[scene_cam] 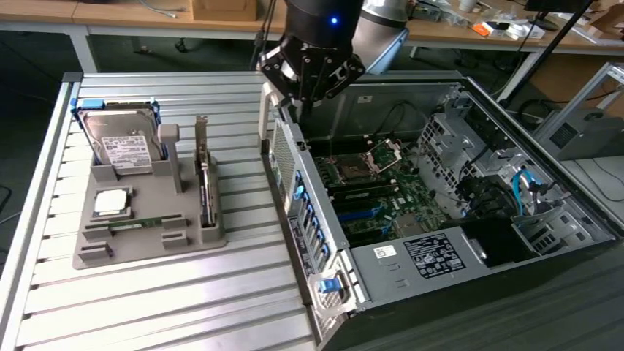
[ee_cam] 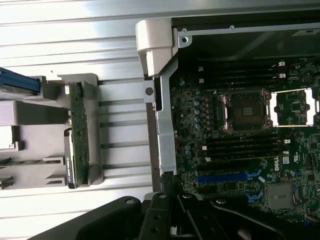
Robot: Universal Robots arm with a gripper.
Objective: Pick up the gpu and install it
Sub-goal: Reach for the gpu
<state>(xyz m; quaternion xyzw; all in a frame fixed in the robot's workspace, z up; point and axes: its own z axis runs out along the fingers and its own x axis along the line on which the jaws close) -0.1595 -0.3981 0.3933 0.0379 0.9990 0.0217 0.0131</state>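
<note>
Gripper (scene_cam: 304,102) hangs over the rear wall of the open computer case (scene_cam: 304,208), jaws pressed together and empty. The gpu (scene_cam: 204,179) stands on edge in the gray holder (scene_cam: 146,245) on the slatted table (scene_cam: 146,307) (toward the exterior view's left of the case), well apart from the gripper.
</note>
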